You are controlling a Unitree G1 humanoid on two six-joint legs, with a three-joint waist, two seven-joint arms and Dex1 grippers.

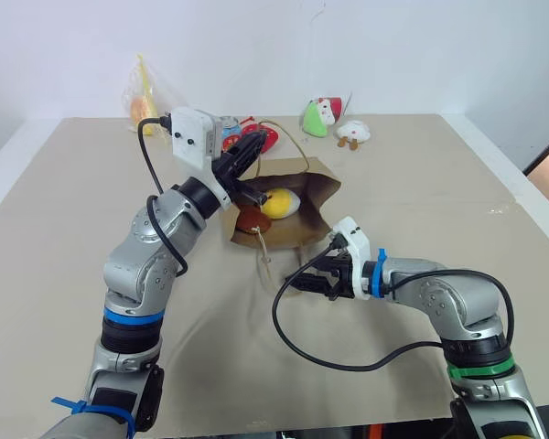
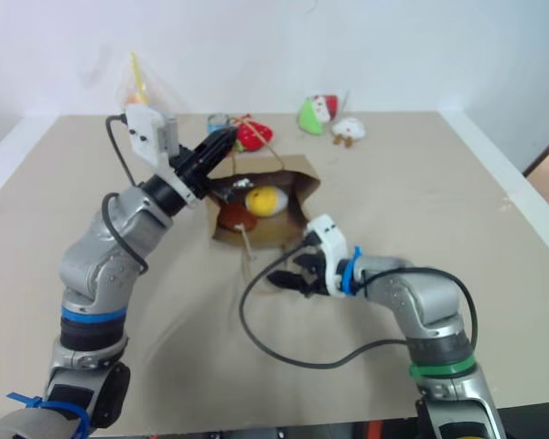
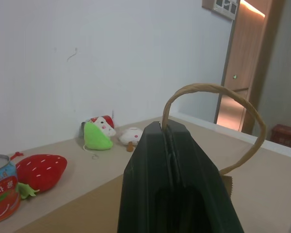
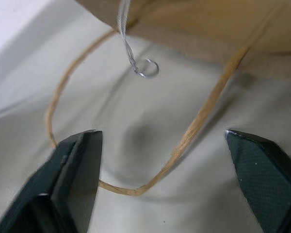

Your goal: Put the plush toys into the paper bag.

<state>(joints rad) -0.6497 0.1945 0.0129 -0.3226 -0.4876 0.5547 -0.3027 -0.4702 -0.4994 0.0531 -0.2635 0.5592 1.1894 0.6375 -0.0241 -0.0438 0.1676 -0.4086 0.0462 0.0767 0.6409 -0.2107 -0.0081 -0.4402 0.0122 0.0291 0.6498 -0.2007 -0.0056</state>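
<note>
Left gripper [image 3: 167,141] clamped on upper cord handle [image 3: 211,104] of paper bag [image 1: 316,197] lying open with yellow toy [image 1: 280,203] inside; lower handle [image 4: 184,141] slack between wide right gripper [image 1: 313,277] fingers; further plush toys [image 1: 334,122] beyond bag.

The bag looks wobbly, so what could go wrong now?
1. The left tool is shut on one handle, holding the bag open. If it slips, the mouth may flop shut over the yellow toy and brown toy inside.
2. The open right tool hangs over the other handle on the table. Snagging the cord could drag the bag.
3. Toys sit far behind the bag, a long reach.
</note>
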